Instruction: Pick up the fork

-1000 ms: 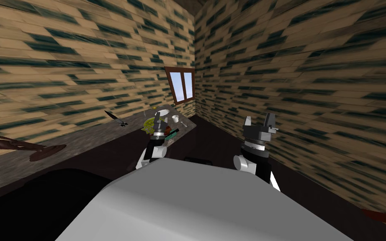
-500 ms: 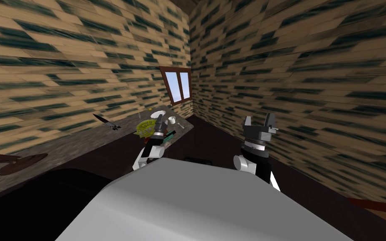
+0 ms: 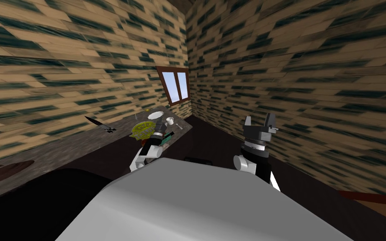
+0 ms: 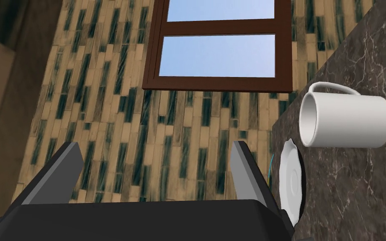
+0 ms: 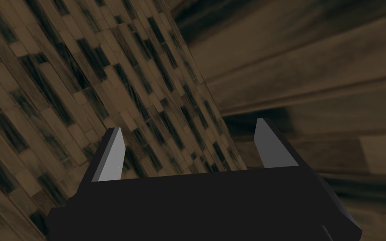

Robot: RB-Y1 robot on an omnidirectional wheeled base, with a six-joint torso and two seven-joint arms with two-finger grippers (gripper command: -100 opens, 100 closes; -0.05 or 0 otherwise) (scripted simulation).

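Note:
A dark stone counter [image 3: 62,150] runs along the left wall. On it lie a slim dark utensil with a paler splayed end [image 3: 100,124] and a small pale utensil [image 3: 180,125] beyond a white mug [image 3: 170,121]; I cannot tell which is the fork. My left gripper [image 3: 159,122] hovers over the counter between a yellow-green plate [image 3: 143,129] and the mug, open and holding nothing. In the left wrist view the left gripper [image 4: 156,167] points at the window, with the mug [image 4: 347,121] and a white saucer [image 4: 292,184] off to its side. My right gripper [image 3: 259,121] is raised and open [image 5: 188,150].
A white plate [image 3: 155,114] sits at the counter's far end under a brown-framed window [image 3: 175,85]. A teal-handled object [image 3: 169,135] lies by my left wrist. Patterned walls meet in the corner behind the counter. Dark floor lies to the right of it.
My view has swung, so counter, window and dishes have slid left in the head view. The brown object at the far left has nearly left the picture. Both grippers stay open.

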